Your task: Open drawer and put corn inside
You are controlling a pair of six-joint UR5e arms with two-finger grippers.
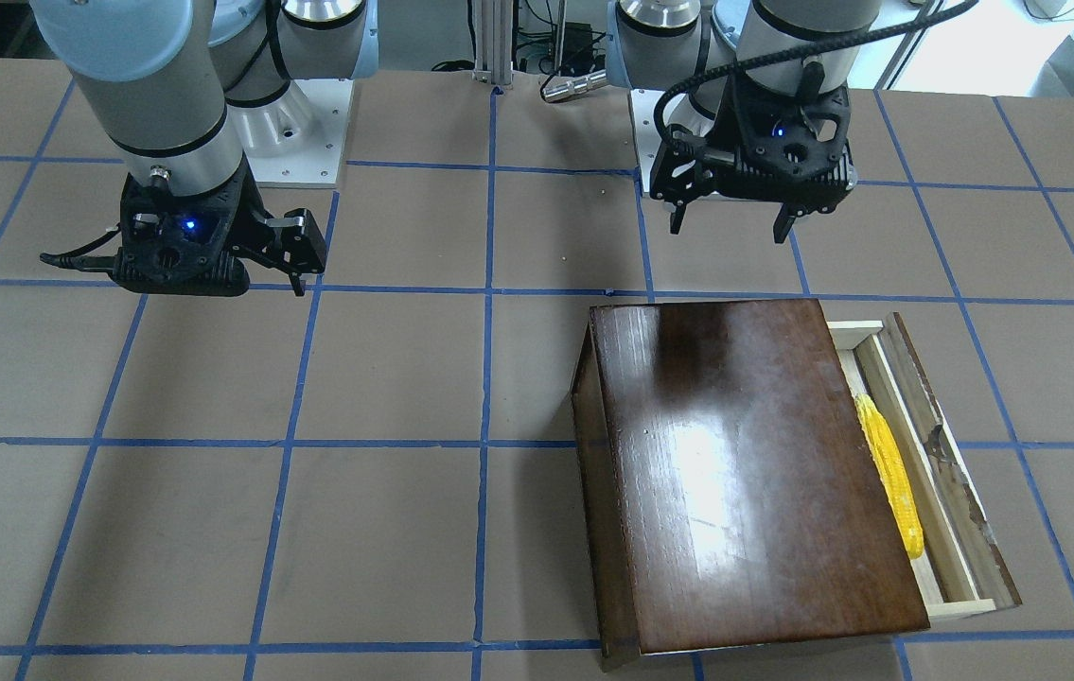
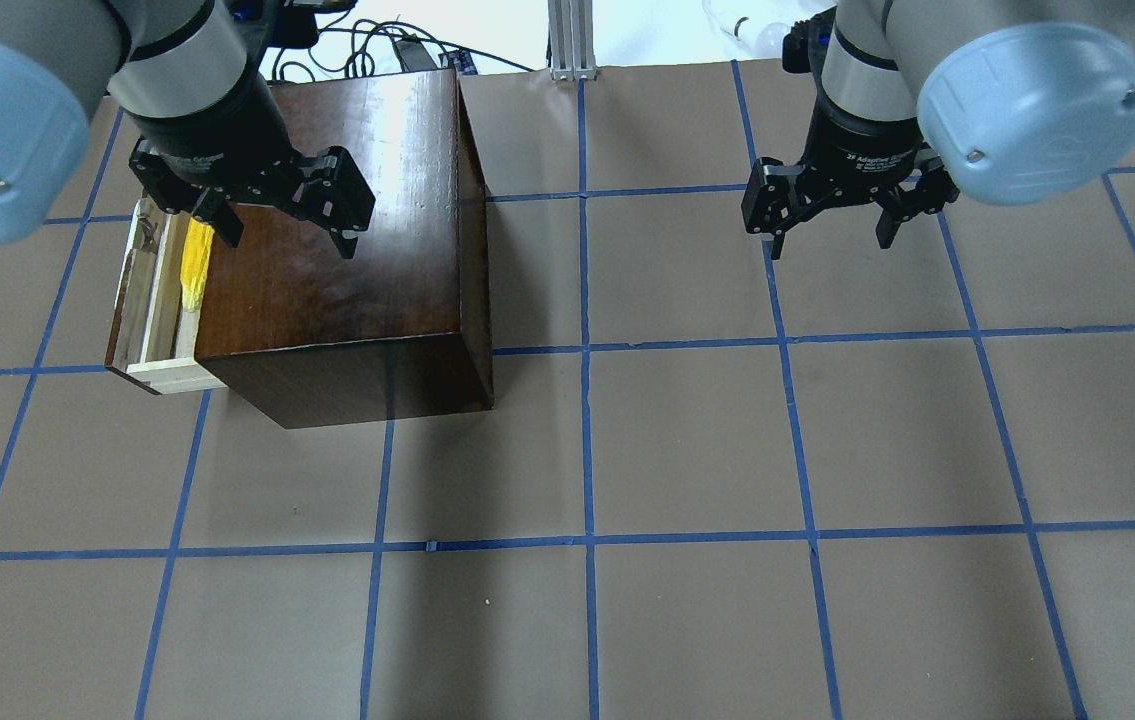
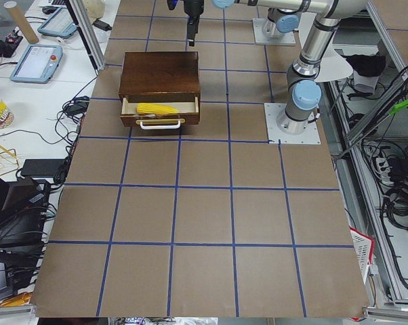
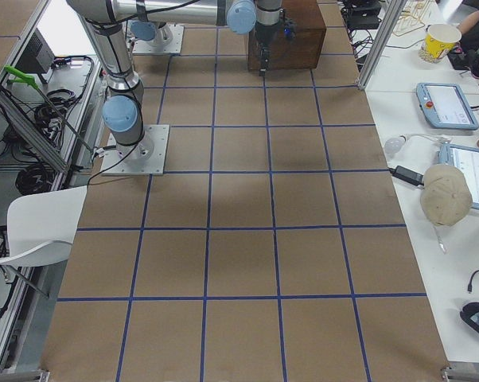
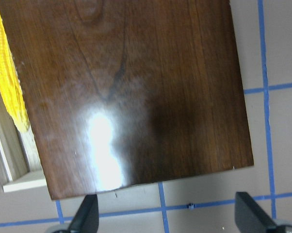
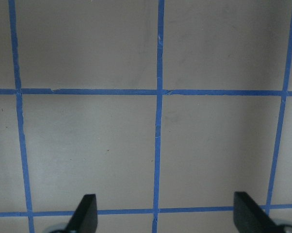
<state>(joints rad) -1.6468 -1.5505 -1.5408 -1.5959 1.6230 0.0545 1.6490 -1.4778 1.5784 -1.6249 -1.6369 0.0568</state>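
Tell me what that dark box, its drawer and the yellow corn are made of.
The box looks like dark wood, glossy varnished: grain and glare show. The drawer seems pale unfinished wood, with a dark scuffed front. The corn is bright yellow and bumpy; possibly plastic, unclear.

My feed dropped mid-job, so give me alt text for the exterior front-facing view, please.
The corn lies in the open drawer, which is pulled partly out of the dark wooden box. The left gripper hangs open and empty on the robot's side of the box; the right gripper, also open, hangs far off to the other side.
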